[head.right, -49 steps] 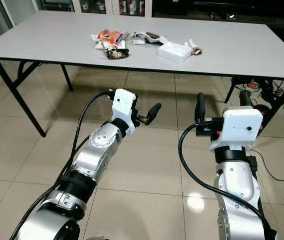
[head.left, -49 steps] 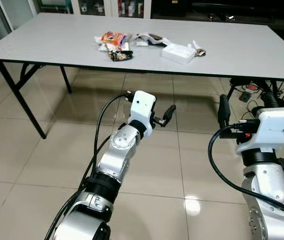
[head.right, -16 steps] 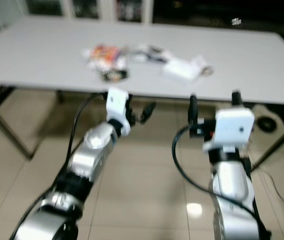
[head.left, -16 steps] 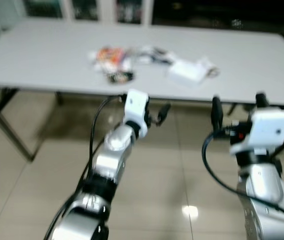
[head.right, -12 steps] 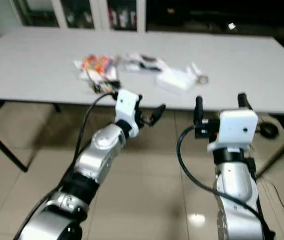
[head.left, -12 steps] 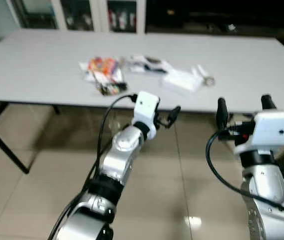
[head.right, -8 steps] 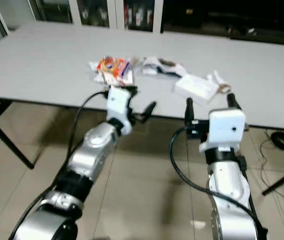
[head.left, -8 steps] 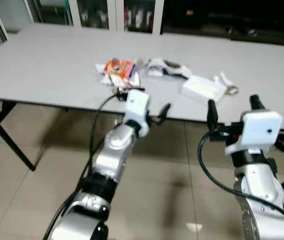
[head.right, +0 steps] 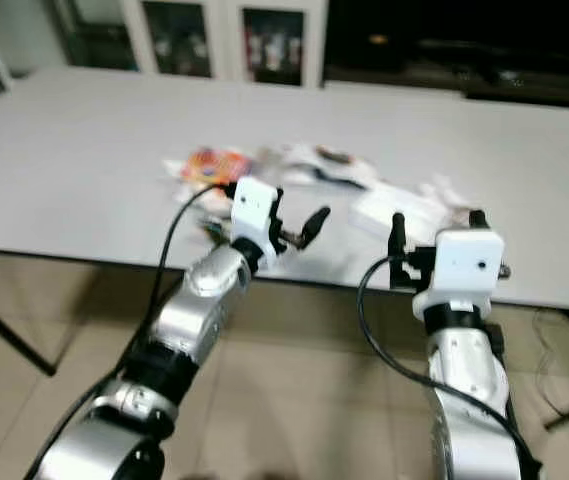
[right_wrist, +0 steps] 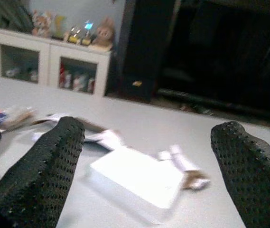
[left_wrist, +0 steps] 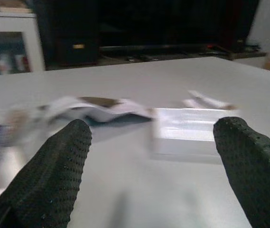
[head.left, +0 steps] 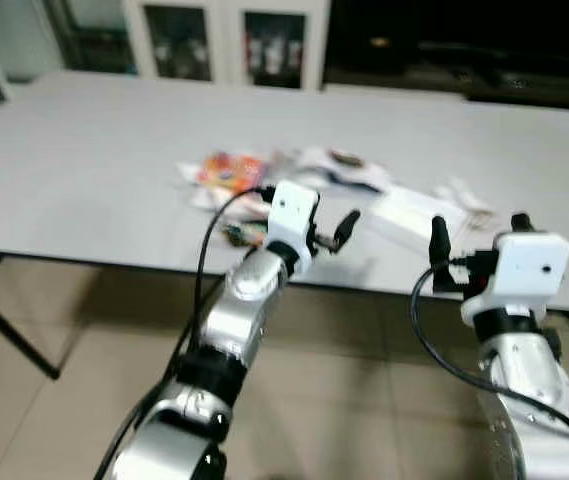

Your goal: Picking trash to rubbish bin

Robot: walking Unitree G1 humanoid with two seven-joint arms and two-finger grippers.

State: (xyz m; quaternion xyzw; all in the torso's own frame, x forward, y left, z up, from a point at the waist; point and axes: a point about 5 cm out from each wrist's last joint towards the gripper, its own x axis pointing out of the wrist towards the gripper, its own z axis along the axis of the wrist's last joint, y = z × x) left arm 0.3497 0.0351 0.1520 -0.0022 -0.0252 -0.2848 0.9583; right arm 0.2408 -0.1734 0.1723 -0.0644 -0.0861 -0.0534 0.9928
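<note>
White and flat, a small box (right_wrist: 137, 183) lies among scattered trash on a long grey counter (head.left: 84, 170), with crumpled white wrappers (head.left: 336, 170) just beyond it and an orange-and-red snack packet (head.left: 232, 170) further along toward the robot's left. A twist of white and brown paper (right_wrist: 184, 168) sits just beside the box on its far side. Both silver arms are raised at the counter's near edge, reaching toward the box. The left gripper (left_wrist: 149, 161) hovers above the counter short of the box, its black fingers (left_wrist: 49, 175) spread wide and holding nothing. The right gripper (right_wrist: 144, 156) is likewise poised before the box, its fingers (right_wrist: 40, 171) wide apart and empty. White glass-fronted cabinets (right_wrist: 49, 69) stand behind the counter, well apart from the box, next to a dark unlit area.
</note>
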